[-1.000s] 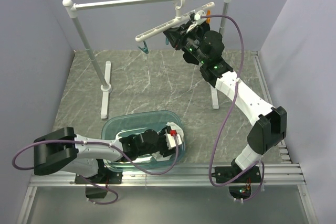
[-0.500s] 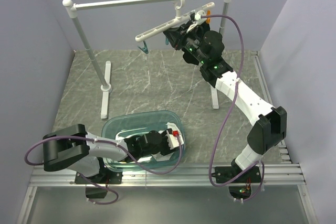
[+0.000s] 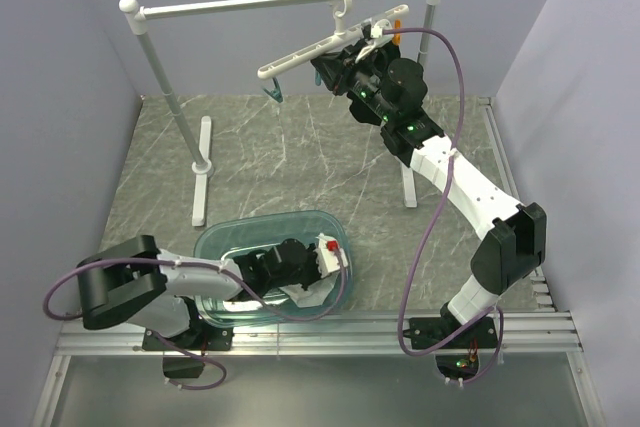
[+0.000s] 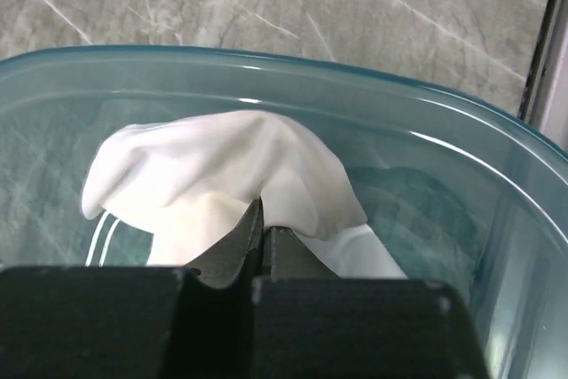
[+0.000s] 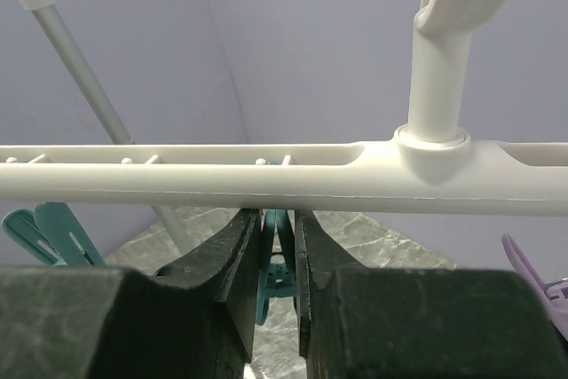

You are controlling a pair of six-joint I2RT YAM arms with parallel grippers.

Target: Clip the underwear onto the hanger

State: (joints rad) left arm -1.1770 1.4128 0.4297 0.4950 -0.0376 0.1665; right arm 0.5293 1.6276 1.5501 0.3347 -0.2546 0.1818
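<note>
The white underwear lies bunched in a teal see-through bin, and a fold of it is pinched in my left gripper, which is shut on it. From above, that gripper reaches into the bin over the underwear. The white hanger hangs by its hook from the rail. My right gripper is just under the hanger bar, shut on a teal peg. In the top view this gripper is at the hanger's middle.
The grey rail on white posts spans the back, with post feet on the marble floor. A second teal peg hangs at the hanger's left end, an orange peg at its right, a purple peg nearby.
My left gripper has shut on the underwear in the bin and its arm has shifted a little. The right arm and the hanger have stayed put.
</note>
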